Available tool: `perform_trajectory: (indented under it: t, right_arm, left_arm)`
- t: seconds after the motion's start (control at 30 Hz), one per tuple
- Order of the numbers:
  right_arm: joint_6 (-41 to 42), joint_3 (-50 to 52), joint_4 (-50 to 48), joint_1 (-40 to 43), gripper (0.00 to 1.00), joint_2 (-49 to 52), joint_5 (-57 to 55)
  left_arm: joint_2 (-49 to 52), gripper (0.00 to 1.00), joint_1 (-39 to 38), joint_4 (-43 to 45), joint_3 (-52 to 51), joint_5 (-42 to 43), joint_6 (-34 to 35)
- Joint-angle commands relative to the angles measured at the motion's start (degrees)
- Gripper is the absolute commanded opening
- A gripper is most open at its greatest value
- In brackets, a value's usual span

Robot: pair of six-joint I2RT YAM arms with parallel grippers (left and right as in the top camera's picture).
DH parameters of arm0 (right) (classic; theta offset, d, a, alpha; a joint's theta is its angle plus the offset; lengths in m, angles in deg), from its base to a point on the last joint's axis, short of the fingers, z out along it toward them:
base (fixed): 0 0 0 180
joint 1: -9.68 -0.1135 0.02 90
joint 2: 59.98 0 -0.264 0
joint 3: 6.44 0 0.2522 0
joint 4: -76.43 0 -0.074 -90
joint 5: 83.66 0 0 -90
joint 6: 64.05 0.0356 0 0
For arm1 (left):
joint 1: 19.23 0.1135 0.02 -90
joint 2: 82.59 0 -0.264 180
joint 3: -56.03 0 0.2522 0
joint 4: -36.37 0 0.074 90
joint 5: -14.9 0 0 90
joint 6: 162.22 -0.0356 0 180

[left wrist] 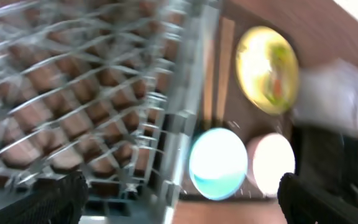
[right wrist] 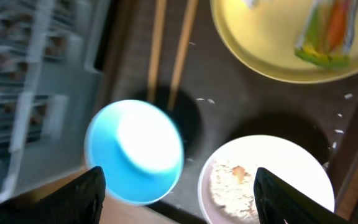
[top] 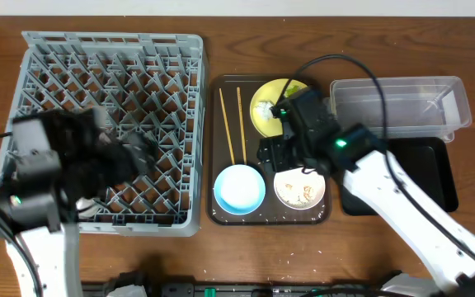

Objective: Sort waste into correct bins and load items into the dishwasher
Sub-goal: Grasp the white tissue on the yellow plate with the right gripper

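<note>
Right gripper point(right wrist: 179, 180): fingers spread wide, nothing between them. It hangs over the dark-brown serving tray point(top: 213, 148), above the gap between the yellow plate point(top: 267, 106) and the small white bowl point(top: 301, 190).

Left gripper point(left wrist: 182, 190): also wide apart and holding nothing. It sits over the grey dish rack point(top: 114, 91), near the rack's right wall. The left wrist view is badly blurred.

Containers:
- The serving tray is mid-table. It holds the two chopsticks point(top: 226, 124) side by side along its left side, the plate at its far right corner, the light-blue bowl point(top: 239, 188) at its near left, and the white bowl at its near right.
- The green-and-orange snack wrapper point(right wrist: 328, 31) lies on the plate.
- A patch of food crumbs point(right wrist: 235, 180) sits in the white bowl. A few loose grains lie on the tray floor around it.
- The inside of the blue bowl looks plain in both wrist views.
- The clear tub point(top: 398, 103) sits toward the far right corner of the table point(top: 221, 49).
- The black tray point(top: 437, 169) is just beside the tub on its near side, partly under the right arm.
- The rack fills the left part of the table. Only its peg lattice shows.

Writing: the wrapper print is too blurred to read. No legible labels elsewhere.
</note>
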Motion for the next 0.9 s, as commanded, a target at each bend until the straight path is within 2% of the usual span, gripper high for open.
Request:
perform_trajectory:
  t: [0.0, 0.27, 0.43, 0.6, 0.7, 0.77, 0.87]
  right_arm:
    - [2.6, 0.2, -2.8, -0.3, 0.78, 3.3, -7.5]
    - [-8.4, 0.2, -23.9, 1.1, 0.76, 13.7, -12.2]
    - [-8.3, 0.2, -36.0, 3.3, 0.65, 23.9, -16.4]
    - [-6.3, 0.2, -40.8, 6.9, 0.61, 30.8, -12.7]
    - [-6.3, 0.2, -41.1, 8.2, 0.46, 32.3, -6.6]
    - [-6.3, 0.2, -40.6, 8.7, 0.2, 32.2, -5.3]
    - [-6.3, 0.0, -39.2, 9.4, 0.02, 29.3, -4.7]
  left_arm:
    - [-1.4, 0.98, -5.5, -0.1, 0.9, 1.2, -4.2]
    - [-1.3, 1.0, -12.4, -0.1, 0.9, 1.3, -4.1]
    - [-1.2, 0.98, -12.4, -0.1, 0.9, 1.2, -4.1]
    - [-1.2, 0.98, -12.4, -0.1, 0.9, 1.2, -4.1]
    - [-1.2, 0.98, -12.4, -0.1, 0.9, 1.2, -4.1]
    - [-1.2, 0.98, -12.4, -0.1, 0.9, 1.2, -4.1]
    - [-1.2, 0.98, -12.4, -0.1, 0.9, 1.2, -4.1]
